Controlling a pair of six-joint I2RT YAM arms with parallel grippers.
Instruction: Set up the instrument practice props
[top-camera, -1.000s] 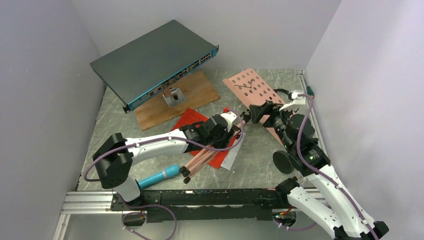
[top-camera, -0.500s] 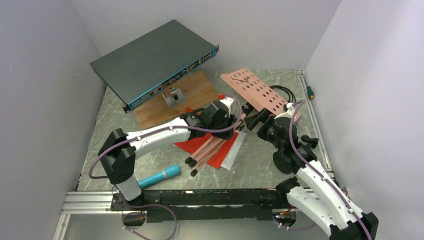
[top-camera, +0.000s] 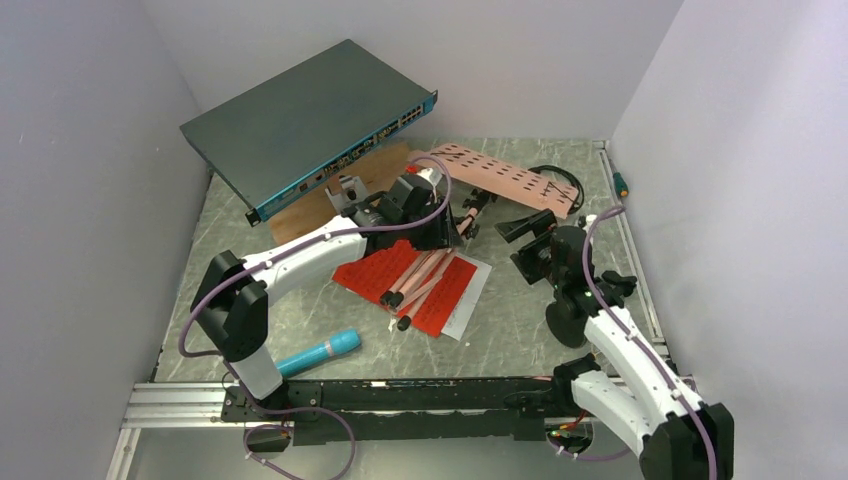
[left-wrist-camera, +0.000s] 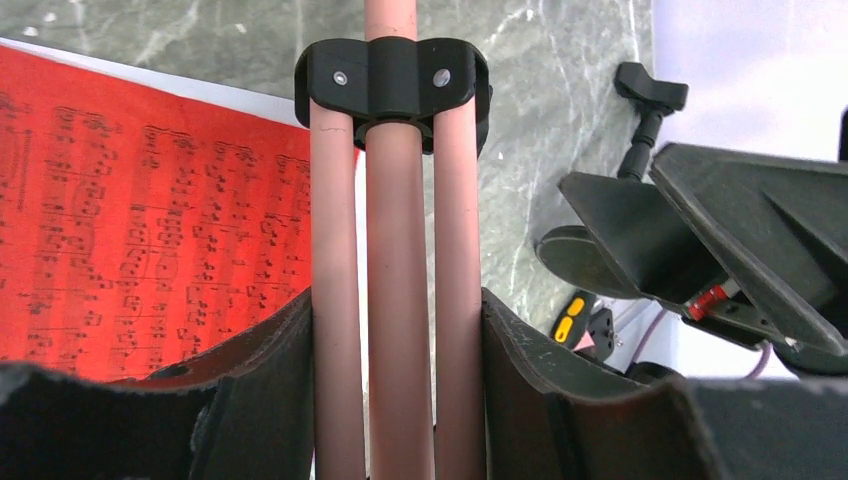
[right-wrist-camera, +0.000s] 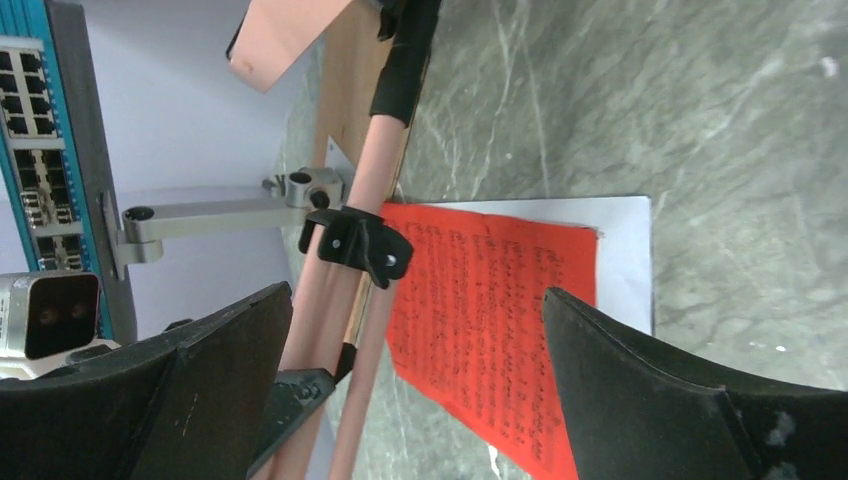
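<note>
My left gripper (top-camera: 437, 236) (left-wrist-camera: 397, 335) is shut on the three folded legs (left-wrist-camera: 397, 300) of the salmon-pink music stand, just below their black collar (left-wrist-camera: 390, 80). The stand hangs tilted over the table. Its perforated desk (top-camera: 505, 178) is raised at the back and its leg tips (top-camera: 400, 310) hang over the red and white sheet-music pages (top-camera: 445, 292) (right-wrist-camera: 490, 310). My right gripper (top-camera: 527, 235) (right-wrist-camera: 420, 330) stands wide open just right of the stand, holding nothing. The cyan microphone (top-camera: 318, 353) lies near the front left. The black round-base mic stand (top-camera: 567, 325) sits beside my right arm.
A dark grey network switch (top-camera: 310, 125) leans at the back left above a wooden board (top-camera: 300, 220) with a metal bracket (top-camera: 348, 190). A black cable (top-camera: 560, 180) lies at the back right. White walls close in on three sides.
My left gripper has carried the stand up and toward the back, so the leg tips swung in over the pages. My right gripper opened wider and drew back from the desk.
</note>
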